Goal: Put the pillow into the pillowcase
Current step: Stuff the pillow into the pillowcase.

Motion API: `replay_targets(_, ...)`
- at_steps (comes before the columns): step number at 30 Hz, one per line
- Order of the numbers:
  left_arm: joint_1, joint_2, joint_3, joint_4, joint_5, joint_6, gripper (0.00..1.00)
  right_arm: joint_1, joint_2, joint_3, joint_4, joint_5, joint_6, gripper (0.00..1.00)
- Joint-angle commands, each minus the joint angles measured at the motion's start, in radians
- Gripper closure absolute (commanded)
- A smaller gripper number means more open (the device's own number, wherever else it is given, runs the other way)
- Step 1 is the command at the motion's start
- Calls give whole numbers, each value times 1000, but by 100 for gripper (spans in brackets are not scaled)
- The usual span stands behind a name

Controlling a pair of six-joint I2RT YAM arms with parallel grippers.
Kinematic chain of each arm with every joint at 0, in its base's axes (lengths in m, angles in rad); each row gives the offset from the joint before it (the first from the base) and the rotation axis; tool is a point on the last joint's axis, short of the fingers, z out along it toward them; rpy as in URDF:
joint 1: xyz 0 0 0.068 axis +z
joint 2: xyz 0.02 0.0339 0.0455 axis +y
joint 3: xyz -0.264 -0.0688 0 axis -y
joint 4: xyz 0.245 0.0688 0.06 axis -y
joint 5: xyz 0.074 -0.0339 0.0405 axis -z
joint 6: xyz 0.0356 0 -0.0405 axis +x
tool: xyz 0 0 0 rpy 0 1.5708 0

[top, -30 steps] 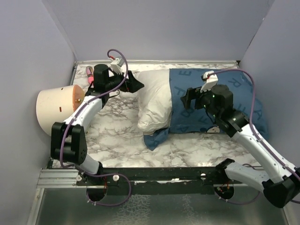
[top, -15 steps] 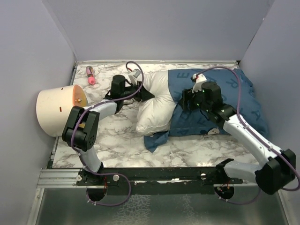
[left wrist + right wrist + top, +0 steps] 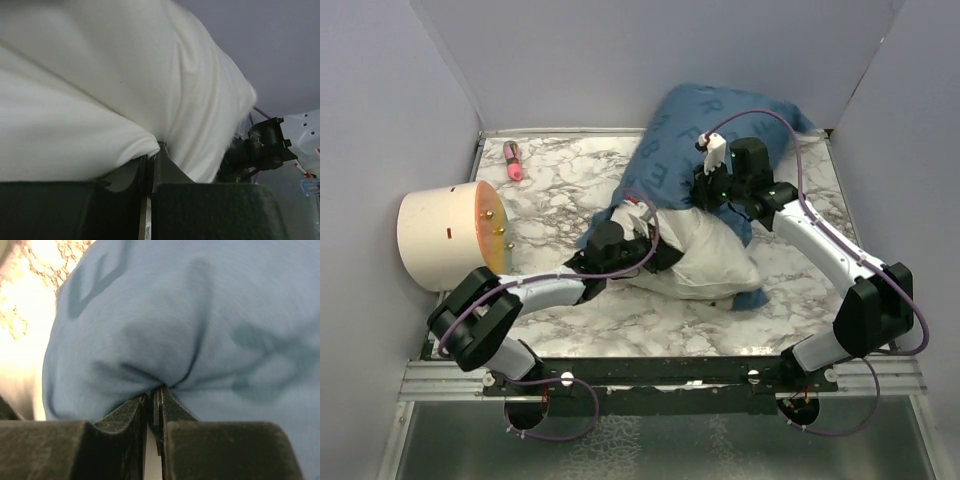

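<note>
Pillow (image 3: 705,262) looks soft, light, squashy; pillowcase (image 3: 680,140) floppy, so grab folds near corners/hem, not the bulk. L gripper (image 3: 150,159) pinches a white pillow fold; R gripper (image 3: 154,394) pinches blue case cloth. Pillow lies mid table (image 3: 560,190), far end seemingly inside the case, which is hoisted toward the back wall (image 3: 620,60). A sec ago both pincers were spread, bundle flat at the back.

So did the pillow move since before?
Yes. The pillow swung its white end away from the back wall, toward the near edge of the table, while the pillowcase end rose up against that wall.
</note>
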Motion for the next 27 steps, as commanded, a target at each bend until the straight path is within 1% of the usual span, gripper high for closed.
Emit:
replay_targets(1,-212,127,74,126,47,-96,98,62,-3,52,159,-209,-8,89)
replay_targets(2,-224,163,98,144,36,-96,94,62,-32,35,141,-164,1,86)
replay_targets(4,-228,205,122,172,35,-107,84,62,-121,-14,94,-74,10,74)
replay_targets(6,-228,194,121,160,36,-95,62,62,-233,-81,74,-40,9,58)
replay_targets(7,-228,172,114,131,36,-72,54,62,-287,-111,67,-29,11,50)
replay_targets(8,-228,139,108,84,38,-42,50,62,-340,-135,56,-18,10,42)
replay_targets(10,-224,53,92,-44,30,31,40,60,-424,-163,36,-16,2,32)
replay_targets(11,-222,2,85,-117,22,66,36,61,-456,-174,33,-37,-3,29)
replay_targets(12,-219,-53,77,-193,8,104,31,61,-488,-186,36,-62,-8,26)
replay_targets(14,-208,-165,60,-338,-28,159,24,62,-528,-213,48,-142,-27,25)
replay_targets(15,-199,-226,54,-414,-55,168,18,62,-542,-231,58,-181,-39,25)
replay_targets(16,-187,-280,48,-485,-85,169,15,62,-553,-257,71,-212,-43,25)
replay_targets(19,-136,-453,24,-649,-139,139,8,62,-576,-322,104,-285,-60,25)
replay_targets(22,-103,-644,-15,-770,-180,44,6,64,-586,-390,124,-372,-71,25)
replay_targets(24,-97,-740,-52,-851,-219,-26,6,70,-586,-430,119,-420,-74,24)
replay_targets(26,-96,-794,-95,-950,-252,-90,6,108,-591,-473,122,-418,-79,24)
replay_targets(27,-95,-806,-114,-983,-268,-120,6,150,-595,-494,129,-382,-87,23)
